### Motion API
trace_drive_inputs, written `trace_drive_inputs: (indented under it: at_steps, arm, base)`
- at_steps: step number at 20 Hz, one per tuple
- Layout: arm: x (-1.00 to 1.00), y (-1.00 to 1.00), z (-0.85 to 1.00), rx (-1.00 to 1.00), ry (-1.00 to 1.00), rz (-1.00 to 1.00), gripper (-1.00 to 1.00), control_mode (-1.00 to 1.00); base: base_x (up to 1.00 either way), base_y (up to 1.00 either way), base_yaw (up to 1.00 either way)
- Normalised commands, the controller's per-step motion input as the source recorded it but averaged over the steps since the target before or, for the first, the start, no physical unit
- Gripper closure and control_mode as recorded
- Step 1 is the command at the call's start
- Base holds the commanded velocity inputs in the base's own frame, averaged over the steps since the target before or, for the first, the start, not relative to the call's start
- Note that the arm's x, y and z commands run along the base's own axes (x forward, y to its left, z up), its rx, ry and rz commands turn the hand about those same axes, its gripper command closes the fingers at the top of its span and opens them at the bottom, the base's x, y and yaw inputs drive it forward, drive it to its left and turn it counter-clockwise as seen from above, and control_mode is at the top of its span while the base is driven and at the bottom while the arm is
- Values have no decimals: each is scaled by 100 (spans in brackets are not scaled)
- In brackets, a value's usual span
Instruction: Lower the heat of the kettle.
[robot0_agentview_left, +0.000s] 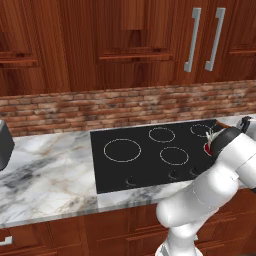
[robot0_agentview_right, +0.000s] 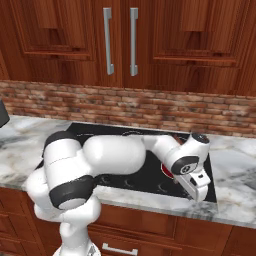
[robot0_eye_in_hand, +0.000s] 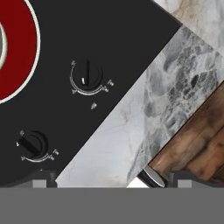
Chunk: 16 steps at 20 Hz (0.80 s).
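Observation:
The black cooktop (robot0_agentview_left: 150, 165) lies in the marble counter (robot0_agentview_left: 50, 175). Its front right burner glows red (robot0_eye_in_hand: 19, 48), and a pale sliver at that ring's inner edge may be the kettle's base. My arm hides most of the kettle. My gripper (robot0_agentview_right: 199, 191) hangs over the cooktop's front right corner, pointing down, open with nothing between its tips (robot0_eye_in_hand: 113, 178). Two black knobs sit beneath it: one (robot0_eye_in_hand: 87, 77) closer to the corner, the other (robot0_eye_in_hand: 31, 145) further along the front row.
Wooden wall cabinets with metal handles (robot0_agentview_left: 192, 40) hang above a brick backsplash (robot0_agentview_left: 125, 107). A dark appliance (robot0_agentview_left: 4, 145) stands at the far left of the counter. The counter's front edge and lower cabinet fronts (robot0_eye_in_hand: 197, 140) lie just past the knobs.

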Motion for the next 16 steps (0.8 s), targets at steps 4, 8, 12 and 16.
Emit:
trace_drive_inputs:
  at_steps: [4, 8, 12, 16]
  arm:
    - [23, -17, -15, 0, 0, 0, -100, -100]
    - [17, -16, -3, 0, 0, 0, -100, -100]
    - [18, -12, -8, 0, 0, 0, -100, -100]
    - [10, -11, -14, 0, 0, 0, -100, -100]
  base:
    - [0, 0, 0]
    - [0, 0, 0]
    - [0, 0, 0]
    - [0, 0, 0]
